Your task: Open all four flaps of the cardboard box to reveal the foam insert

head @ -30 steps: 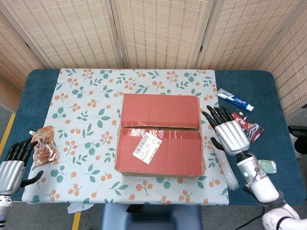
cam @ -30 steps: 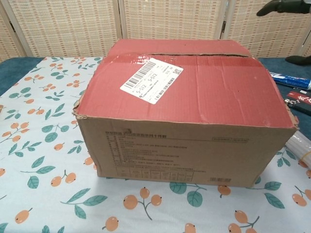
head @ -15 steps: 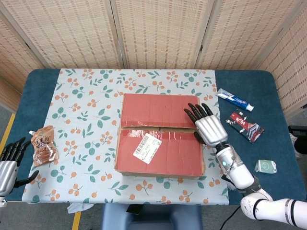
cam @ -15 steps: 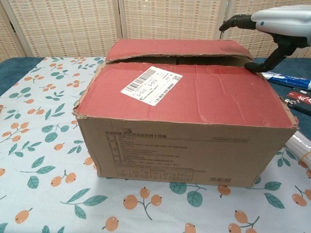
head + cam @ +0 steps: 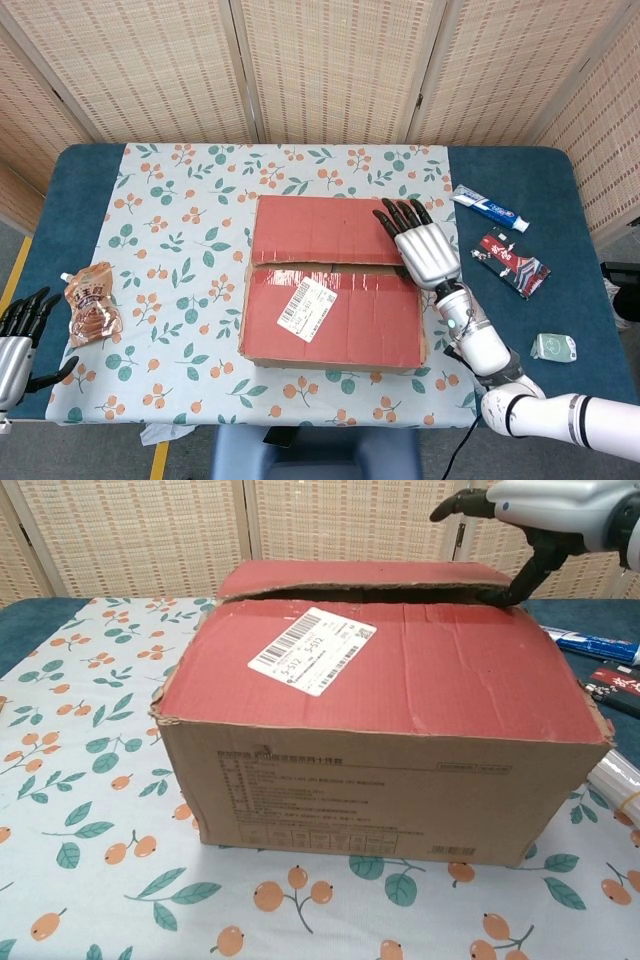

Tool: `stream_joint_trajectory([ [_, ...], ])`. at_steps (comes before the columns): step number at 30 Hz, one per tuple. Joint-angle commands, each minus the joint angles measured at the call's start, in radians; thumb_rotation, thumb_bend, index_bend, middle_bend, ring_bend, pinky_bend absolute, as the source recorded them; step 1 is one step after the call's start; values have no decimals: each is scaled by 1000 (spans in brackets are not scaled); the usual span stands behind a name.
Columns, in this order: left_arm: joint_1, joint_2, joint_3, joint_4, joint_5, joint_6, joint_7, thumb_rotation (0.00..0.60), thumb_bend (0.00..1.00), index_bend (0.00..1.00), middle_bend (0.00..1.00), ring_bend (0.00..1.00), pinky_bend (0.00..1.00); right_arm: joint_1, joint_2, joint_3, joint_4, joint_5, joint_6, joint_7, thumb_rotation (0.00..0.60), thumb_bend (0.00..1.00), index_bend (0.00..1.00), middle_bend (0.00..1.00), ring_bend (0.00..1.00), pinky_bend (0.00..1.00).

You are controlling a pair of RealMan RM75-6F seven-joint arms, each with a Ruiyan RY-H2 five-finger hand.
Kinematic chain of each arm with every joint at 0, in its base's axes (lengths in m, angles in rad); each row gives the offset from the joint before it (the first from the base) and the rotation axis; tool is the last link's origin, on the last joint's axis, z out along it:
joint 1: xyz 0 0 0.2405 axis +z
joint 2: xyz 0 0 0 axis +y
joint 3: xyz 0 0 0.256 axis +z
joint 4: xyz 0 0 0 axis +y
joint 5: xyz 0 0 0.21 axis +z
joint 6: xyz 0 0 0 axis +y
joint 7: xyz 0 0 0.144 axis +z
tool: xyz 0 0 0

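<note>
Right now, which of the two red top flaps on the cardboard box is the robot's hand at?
The far flap, the one without the shipping label. The right hand lies at its right end by the seam; the labelled near flap is untouched.

Left hand [image 5: 18, 345] cut off by the head view's edge.
</note>
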Motion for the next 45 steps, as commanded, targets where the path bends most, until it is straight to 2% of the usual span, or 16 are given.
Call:
stream_joint_trajectory([
  [1,1,0,0,0,1,3,-1,600,296,0,4,0,0,12,15,20,-12,18,9,14,600,424,14,0,0,0],
  [9,2,-1,-1,8,-2,2,-15,600,295,0,3,0,0,81,55,97,9,142,-5,22,600,424,14,0,0,0],
  [15,-2,-6,-4,21,-6,-7,-27,600,296,0,3,0,0,172,59,160,123,305,-57,23,600,424,14,0,0,0],
  [19,-11,-11,-7,30,-30,-37,-12,600,296,0,3,0,0,243,53,186,232,415,-126,23,600,424,14,0,0,0],
  [22,-16,-15,-14,35,-55,-57,-6,600,296,0,3,0,0,302,28,184,349,479,-173,12,600,424,14,0,0,0],
  [25,-20,-18,-21,39,-76,-71,0,600,296,0,4,0,0,361,-22,182,509,539,-239,23,600,424,14,0,0,0],
  [30,-25,-22,-29,46,-103,-92,5,600,296,0,3,0,0,391,-56,181,637,554,-327,86,600,424,14,0,0,0],
  [34,-26,-24,-33,50,-119,-100,12,600,296,0,3,0,0,345,-5,169,555,474,-325,153,600,424,14,0,0,0],
  [37,-25,-24,-32,46,-116,-97,20,600,296,0,4,0,0,273,77,149,399,392,-298,202,600,424,14,0,0,0],
  [40,-26,-22,-25,46,-99,-96,30,600,296,0,3,0,0,187,239,116,172,331,-369,257,600,424,21,0,0,0],
  [43,-27,-23,-21,45,-90,-94,38,600,296,0,4,0,0,120,368,107,21,273,-440,330,600,424,57,0,0,0],
  [45,-29,-23,-19,43,-87,-95,43,600,296,0,3,0,0,77,419,108,-41,219,-453,374,600,423,59,0,0,0],
])
